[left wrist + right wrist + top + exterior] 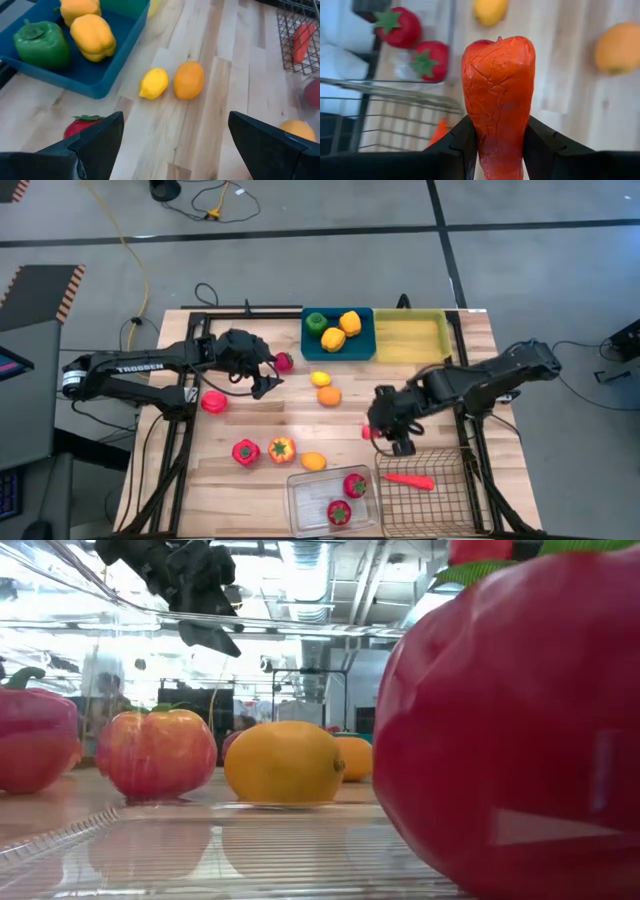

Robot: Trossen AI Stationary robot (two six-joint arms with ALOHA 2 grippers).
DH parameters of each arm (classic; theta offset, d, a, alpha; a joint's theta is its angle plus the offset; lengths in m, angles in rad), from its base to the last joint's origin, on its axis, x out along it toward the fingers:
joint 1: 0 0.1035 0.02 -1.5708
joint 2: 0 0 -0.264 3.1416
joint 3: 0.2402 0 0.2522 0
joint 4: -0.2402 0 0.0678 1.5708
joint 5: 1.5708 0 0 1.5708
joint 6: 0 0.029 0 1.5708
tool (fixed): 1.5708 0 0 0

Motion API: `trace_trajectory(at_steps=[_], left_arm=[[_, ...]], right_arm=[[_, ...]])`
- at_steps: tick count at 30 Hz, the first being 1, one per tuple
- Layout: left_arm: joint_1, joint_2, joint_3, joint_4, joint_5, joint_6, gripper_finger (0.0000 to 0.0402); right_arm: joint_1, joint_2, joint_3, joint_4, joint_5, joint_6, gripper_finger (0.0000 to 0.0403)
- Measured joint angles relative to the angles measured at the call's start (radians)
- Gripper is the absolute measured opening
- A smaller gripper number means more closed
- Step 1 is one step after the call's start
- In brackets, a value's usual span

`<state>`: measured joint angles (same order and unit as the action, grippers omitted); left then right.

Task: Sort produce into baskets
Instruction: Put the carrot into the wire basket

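Your right gripper clamps a red-orange carrot just beside the wire basket, ready to join the carrot inside. Your left gripper hovers open near the lemon.

From the high view, the right gripper covers most of the red-orange crackled carrot it holds, leaving only a red speck at its nine o'clock; in the right wrist view the carrot's lower end runs off the frame. The brown wire-mesh basket and the clear plastic bin are both cut by the bottom edge. In the low view, a huge glossy red fruit fills the three o'clock side, cropped, too close to identify. Behind the yellow lemon, an orange fruit is half hidden. In the left wrist view, a red strawberry sits partly behind the gripper's finger.
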<state>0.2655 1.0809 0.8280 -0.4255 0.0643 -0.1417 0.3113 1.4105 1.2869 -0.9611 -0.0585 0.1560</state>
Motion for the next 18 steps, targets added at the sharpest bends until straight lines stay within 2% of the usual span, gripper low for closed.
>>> trace_trajectory(at_steps=[8, 18], left_arm=[[-0.038, 0.000, 0.000, 0.000, -0.002, -0.021, 0.0346], [-0.083, 0.000, 0.000, 0.038, -0.002, -0.028, 0.0346]], right_arm=[[0.172, 0.024, 0.000, -0.035, 0.001, 0.217, 0.0154], [0.285, 0.052, 0.000, -0.056, -0.023, 0.424, 0.0158]])
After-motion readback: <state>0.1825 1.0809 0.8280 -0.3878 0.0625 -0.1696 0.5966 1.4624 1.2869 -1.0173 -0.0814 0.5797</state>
